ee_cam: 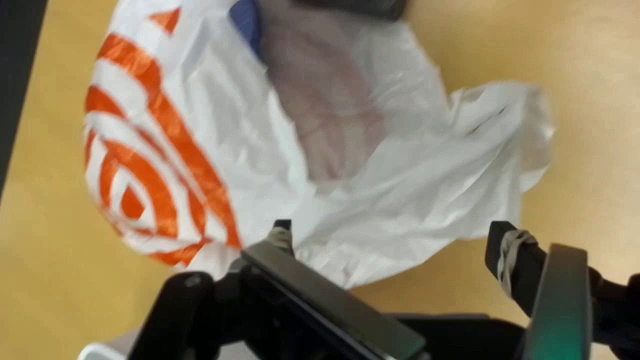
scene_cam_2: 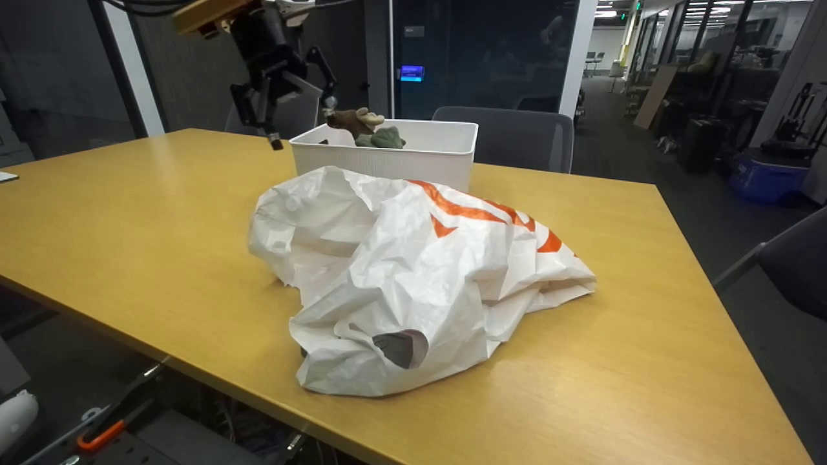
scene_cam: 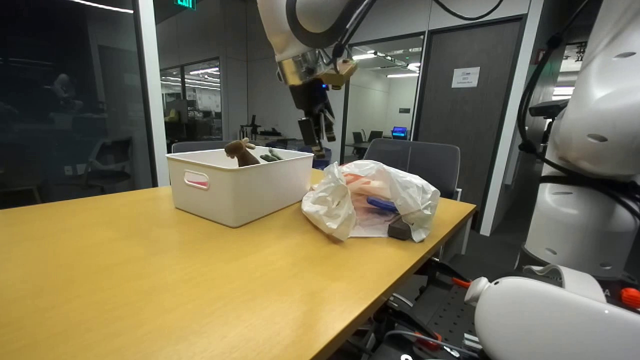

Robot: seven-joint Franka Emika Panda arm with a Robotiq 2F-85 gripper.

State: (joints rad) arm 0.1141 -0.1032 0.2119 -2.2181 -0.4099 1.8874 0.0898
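High above the table hangs my gripper (scene_cam: 324, 143) (scene_cam_2: 303, 121) (ee_cam: 391, 229), open, its fingers spread wide with nothing between them. A crumpled white plastic bag (scene_cam: 326, 212) (scene_cam_2: 413, 271) (ee_cam: 240, 155) with orange print lies below it, apart from the fingertips in the wrist view. Inside the bag's mouth I see a blue object (scene_cam: 382, 204) (ee_cam: 246, 24) and a dark block (scene_cam: 399, 229) (ee_cam: 372, 7). Close by the gripper stands a white bin (scene_cam: 205, 200) (scene_cam_2: 420, 166), holding a brown plush toy (scene_cam: 243, 154) (scene_cam_2: 351, 121) and a green soft item (scene_cam: 271, 156) (scene_cam_2: 386, 137). The bin's bottom is hidden.
The yellow wooden table (scene_cam: 125, 280) (scene_cam_2: 646, 361) carries bin and bag; its edge runs near the bag. Grey chairs (scene_cam: 415, 160) (scene_cam_2: 517, 139) stand behind it. Beside the robot base lies a white headset-like device (scene_cam: 545, 315) in an exterior view.
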